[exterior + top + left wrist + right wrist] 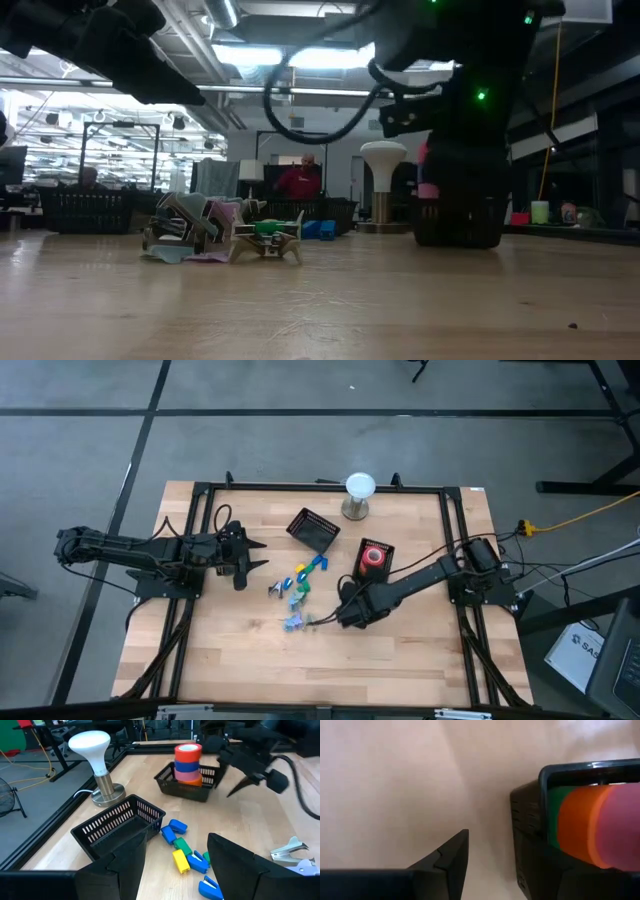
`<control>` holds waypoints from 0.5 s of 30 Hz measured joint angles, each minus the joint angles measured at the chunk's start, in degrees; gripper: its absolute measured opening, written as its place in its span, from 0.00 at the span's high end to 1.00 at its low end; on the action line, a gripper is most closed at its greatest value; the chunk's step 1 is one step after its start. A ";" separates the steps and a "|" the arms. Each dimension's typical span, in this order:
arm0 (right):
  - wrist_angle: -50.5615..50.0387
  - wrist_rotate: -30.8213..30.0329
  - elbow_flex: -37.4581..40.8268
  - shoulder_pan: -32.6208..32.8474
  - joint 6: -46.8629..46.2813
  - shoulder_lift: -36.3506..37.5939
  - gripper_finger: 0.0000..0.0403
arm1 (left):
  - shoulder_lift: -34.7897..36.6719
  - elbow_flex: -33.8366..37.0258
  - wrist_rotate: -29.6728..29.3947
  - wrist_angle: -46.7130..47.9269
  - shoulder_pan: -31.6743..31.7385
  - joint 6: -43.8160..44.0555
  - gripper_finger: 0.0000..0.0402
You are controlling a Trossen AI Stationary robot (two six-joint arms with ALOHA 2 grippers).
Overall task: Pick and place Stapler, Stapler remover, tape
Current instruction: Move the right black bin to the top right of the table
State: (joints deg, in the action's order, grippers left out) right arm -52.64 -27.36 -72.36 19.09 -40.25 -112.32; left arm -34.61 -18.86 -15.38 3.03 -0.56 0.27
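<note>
Nearest the table's front edge, the right gripper (345, 615) hangs low with its fingers parted and nothing between them, just beside the scattered small staplers (300, 582) and staple removers (289, 851). Beyond these items the left gripper (257, 557) waits, jaws apart and empty. Farther back, the tape (188, 764) is stacked in a black basket (187, 789), with an empty basket (120, 822) and a lamp (96, 757) behind the staplers.

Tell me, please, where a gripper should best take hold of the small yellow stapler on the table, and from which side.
Probably across its two long sides, near the middle, coming straight down from above. The yellow stapler lies flat on the table as a narrow block. A green one and a blue one crowd it closely.
</note>
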 joint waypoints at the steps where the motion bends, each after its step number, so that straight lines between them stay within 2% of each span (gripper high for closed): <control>1: 0.13 -0.08 1.05 -0.62 0.00 0.69 0.58 | 0.00 0.01 0.00 -0.01 0.00 0.00 0.48; 15: 3.26 -7.79 13.70 -9.78 0.76 9.49 0.58 | -0.02 -0.01 0.01 0.19 0.00 0.00 0.48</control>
State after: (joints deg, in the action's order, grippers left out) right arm -49.39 -35.15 -58.66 9.31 -39.49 -102.83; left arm -34.63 -18.87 -15.37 3.22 -0.56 0.27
